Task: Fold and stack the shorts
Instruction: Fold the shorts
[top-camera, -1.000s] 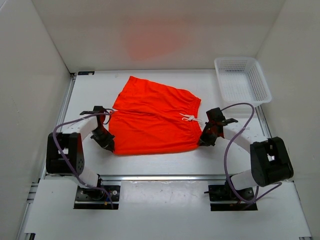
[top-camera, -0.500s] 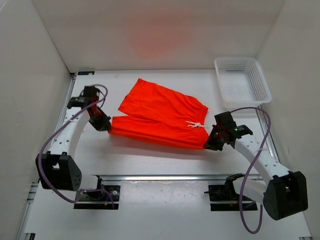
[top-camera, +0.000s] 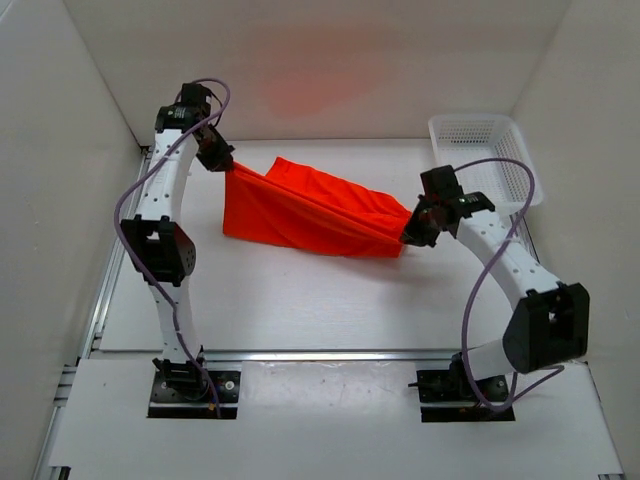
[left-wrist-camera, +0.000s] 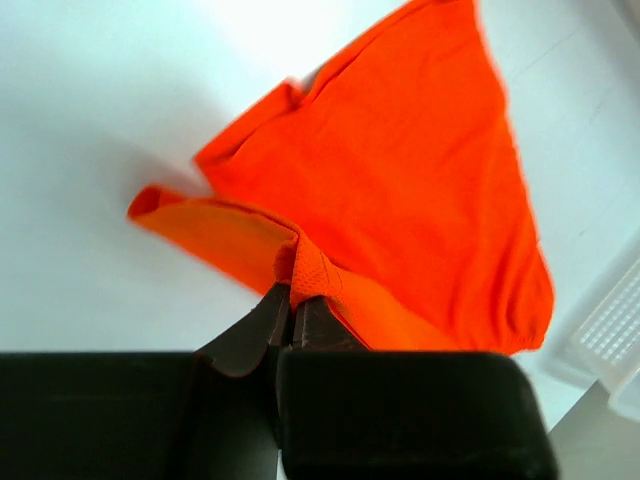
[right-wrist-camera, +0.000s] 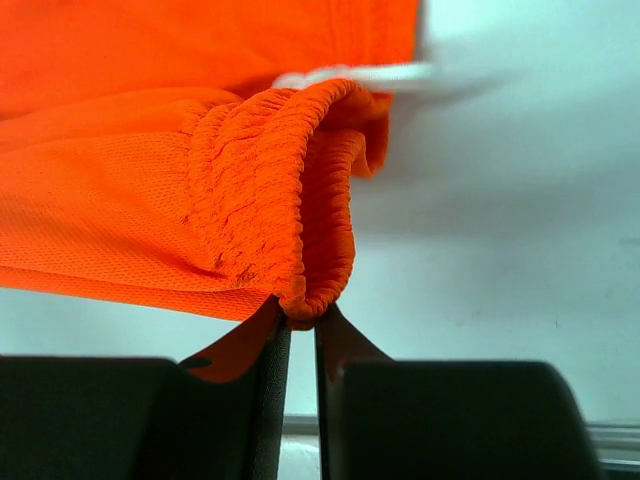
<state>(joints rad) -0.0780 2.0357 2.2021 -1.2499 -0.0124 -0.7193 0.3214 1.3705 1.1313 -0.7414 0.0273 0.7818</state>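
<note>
Currently catalogued, tips outward.

1. Left gripper (top-camera: 217, 158), upper left of the overhead view: jaws pinched tight on a folded edge of the shorts (top-camera: 310, 215), with cloth bunched between the tips.
2. Right gripper (top-camera: 413, 232), right of centre: jaws nearly closed on the elastic waistband, its gathered ribbing caught at the tips.
3. The shorts: bright orange-red, fine mesh knit, soft and limp. They hang between the two grips as a sagging sheet at centre frame, the left end higher. The lower edge lies at or near the table (top-camera: 300, 300); contact cannot be told. Holding both ends apart probably keeps the cloth spread, so one half can be laid cleanly over the other. A white drawstring (right-wrist-camera: 350, 73) shows, blurred, by the waistband.
4. Basket (top-camera: 440, 165), upper right: white plastic lattice, rectangular, apart from the cloth. It is probably the stacking place.
</note>
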